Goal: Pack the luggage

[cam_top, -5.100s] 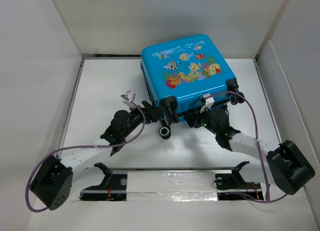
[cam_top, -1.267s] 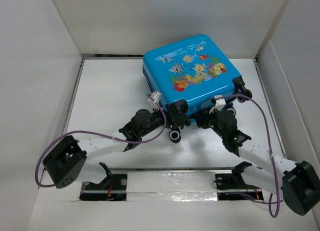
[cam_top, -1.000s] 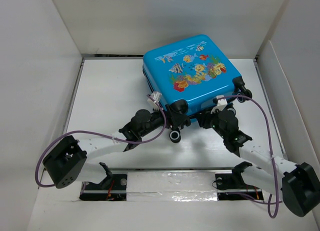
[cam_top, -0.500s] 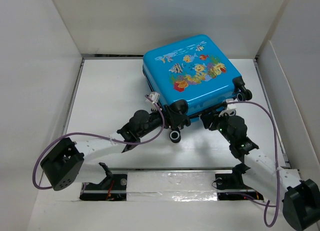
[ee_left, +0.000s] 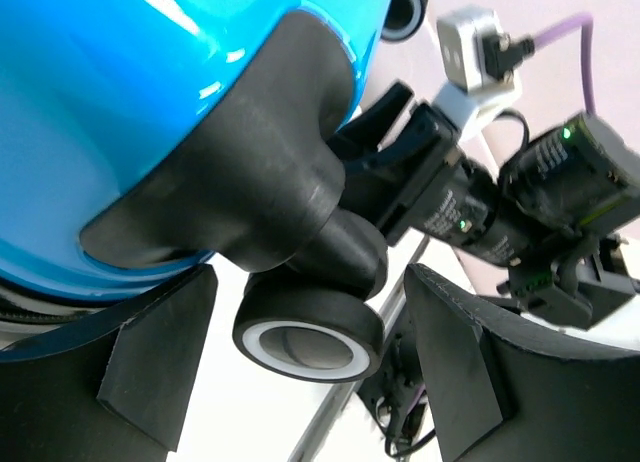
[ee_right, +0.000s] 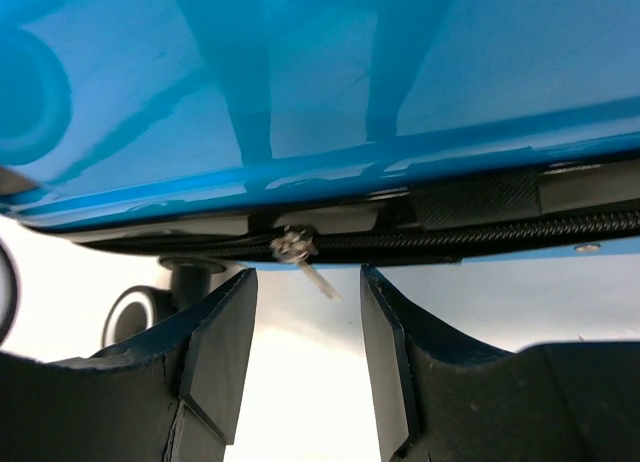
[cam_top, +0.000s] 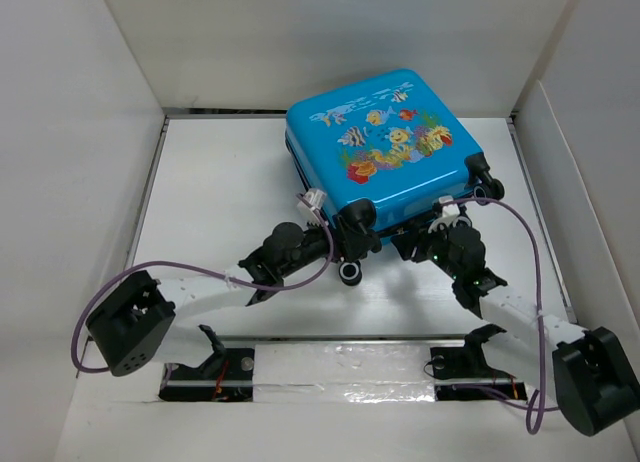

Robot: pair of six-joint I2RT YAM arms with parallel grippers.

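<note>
Suitcase: the blue suitcase [cam_top: 385,142] lies flat on the bench [cam_top: 220,182] with its fish-print shell facing up and the lid down. One wheeled side faces the arms.
Left gripper: the left gripper [ee_left: 310,372] is at the suitcase's near-left corner. Its jaws are wide apart on either side of the corner wheel [ee_left: 310,337], and I cannot see them touching it. It holds nothing.
Right gripper: the right gripper [ee_right: 305,352] is low against the suitcase's near side, to the right of that wheel. Its jaws are partly open and empty.
Zip pull: the small metal zip pull [ee_right: 300,252] hangs from the suitcase's seam, straight ahead of the right gripper. It sits in line with the gap between the jaws, just beyond their tips.
Long axis: the zip track runs along the suitcase's near side, crosswise to the right gripper's approach.
Nearer arm: the right arm is nearer the pull by far.
Judgement: a short push forward and a pinch look enough to take the pull. I cannot tell which stretch of the zip is already closed.
</note>
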